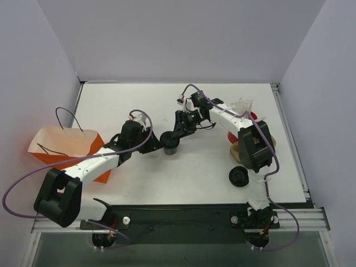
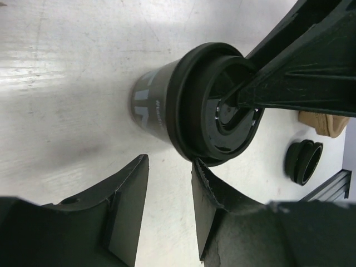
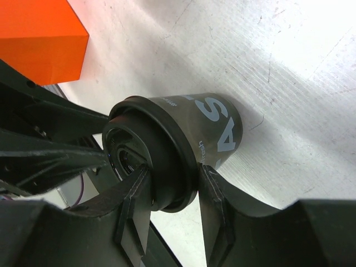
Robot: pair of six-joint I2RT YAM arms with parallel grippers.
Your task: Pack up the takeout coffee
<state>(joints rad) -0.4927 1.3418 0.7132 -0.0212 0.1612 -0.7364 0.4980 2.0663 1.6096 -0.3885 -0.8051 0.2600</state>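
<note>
The takeout coffee, a small dark cup with pale lettering and a black round lid, stands upright mid-table. My right gripper comes from the back right and is shut on its lid; in the right wrist view one finger sits on the lid's top and the other against the rim of the cup. My left gripper is open just left of the cup. In the left wrist view the cup lies beyond its fingertips, and one fingertip touches the lid rim.
An orange paper bag with an open top lies at the left, also in the right wrist view. A separate black lid disc lies front right. A tan object, a red thing and clear plastic sit by the right arm.
</note>
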